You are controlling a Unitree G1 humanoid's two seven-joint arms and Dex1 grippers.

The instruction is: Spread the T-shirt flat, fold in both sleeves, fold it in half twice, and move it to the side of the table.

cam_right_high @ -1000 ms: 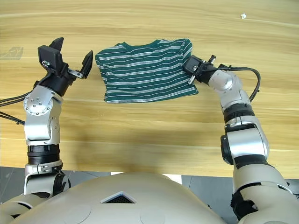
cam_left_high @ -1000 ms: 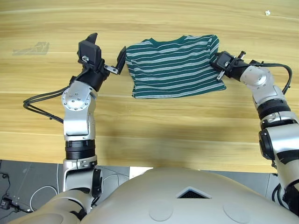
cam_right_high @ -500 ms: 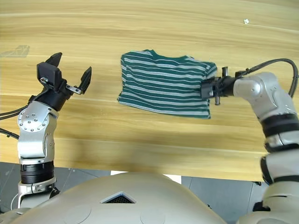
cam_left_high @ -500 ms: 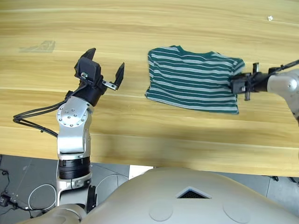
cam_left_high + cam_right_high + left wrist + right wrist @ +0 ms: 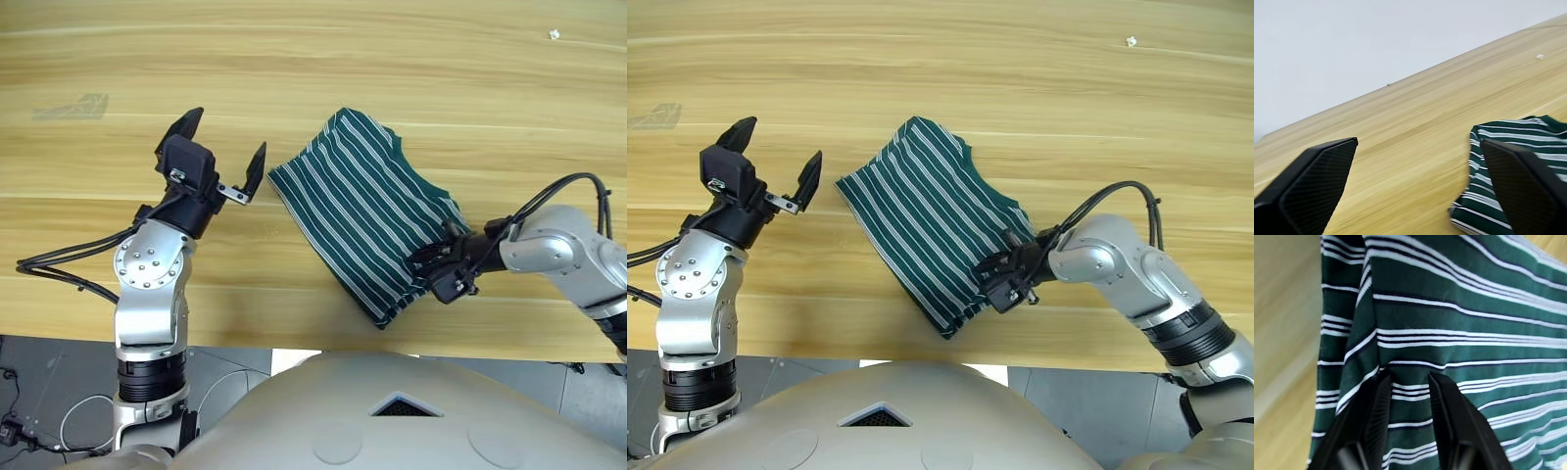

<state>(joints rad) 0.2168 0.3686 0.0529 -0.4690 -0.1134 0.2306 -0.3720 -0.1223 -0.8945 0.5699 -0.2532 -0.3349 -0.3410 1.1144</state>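
The folded green striped T-shirt (image 5: 362, 230) had swung round within the last second. It had lain square at the middle of the bench (image 5: 392, 59); now it lay slantwise near the front edge, right of centre. The right claw (image 5: 434, 266) was partly open, its fingers pressed on the cloth near the edge, dragging it. The left claw (image 5: 221, 145) stood wide open and empty just beside the T-shirt. The folds looked intact, and the T-shirt was being turned, with folding still to be done.
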